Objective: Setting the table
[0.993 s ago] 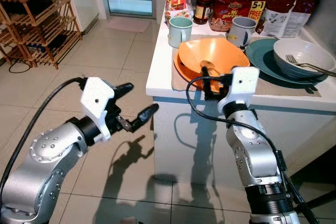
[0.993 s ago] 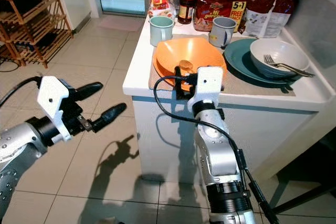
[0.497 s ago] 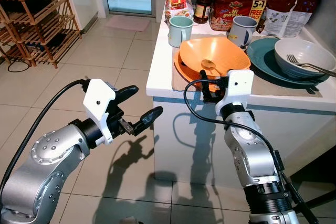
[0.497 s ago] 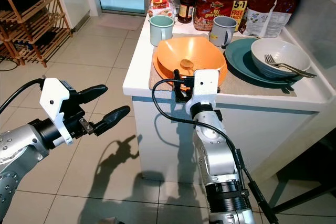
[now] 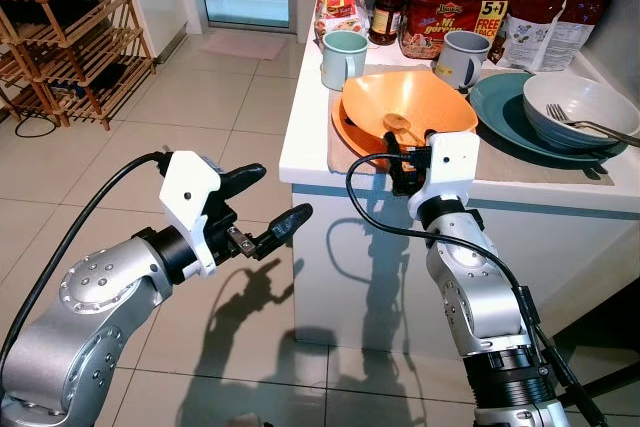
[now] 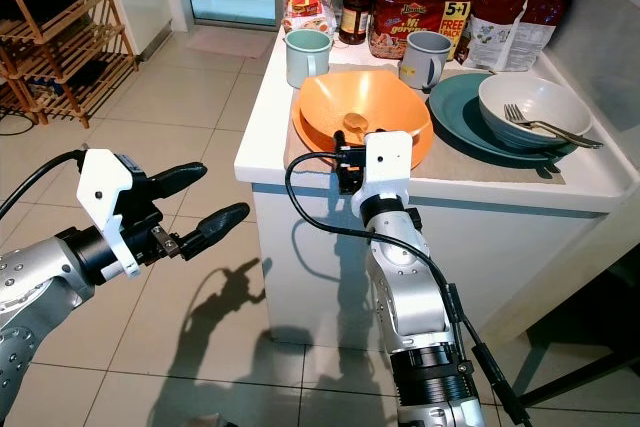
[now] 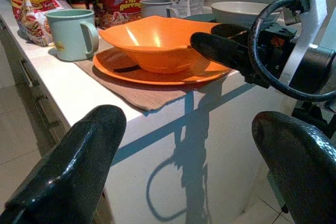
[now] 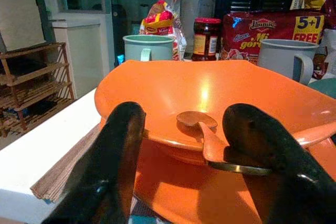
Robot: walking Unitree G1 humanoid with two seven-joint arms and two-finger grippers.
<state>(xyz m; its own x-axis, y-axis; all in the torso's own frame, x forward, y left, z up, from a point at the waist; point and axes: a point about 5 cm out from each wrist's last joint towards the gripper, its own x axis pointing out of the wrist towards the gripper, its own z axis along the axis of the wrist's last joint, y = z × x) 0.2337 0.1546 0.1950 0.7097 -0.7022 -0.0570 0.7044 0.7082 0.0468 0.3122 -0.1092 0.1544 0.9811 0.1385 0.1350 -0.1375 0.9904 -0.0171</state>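
An orange bowl (image 5: 405, 105) sits on an orange plate (image 5: 346, 135) on a tan placemat (image 7: 142, 94) at the counter's near edge. A brown spoon (image 8: 202, 129) lies inside it, handle over the near rim. My right gripper (image 5: 410, 150) is at that rim, open; its fingers (image 8: 123, 156) stand on either side of the spoon handle, which rests against the right-hand one. My left gripper (image 5: 278, 193) hangs open and holds nothing. It is over the floor to the left of the counter, and its fingers (image 7: 79, 166) point toward the bowl (image 7: 157, 43).
Behind the bowl stand a green mug (image 5: 343, 59) and a grey mug (image 5: 460, 59), then a jar (image 5: 386, 15) and noodle packs (image 5: 450, 17). Right of it, a white bowl with a fork (image 5: 575, 107) rests on a teal plate (image 5: 500, 102). A wooden rack (image 5: 70, 47) stands far left.
My right gripper has barely moved. The left gripper has drifted slightly right.
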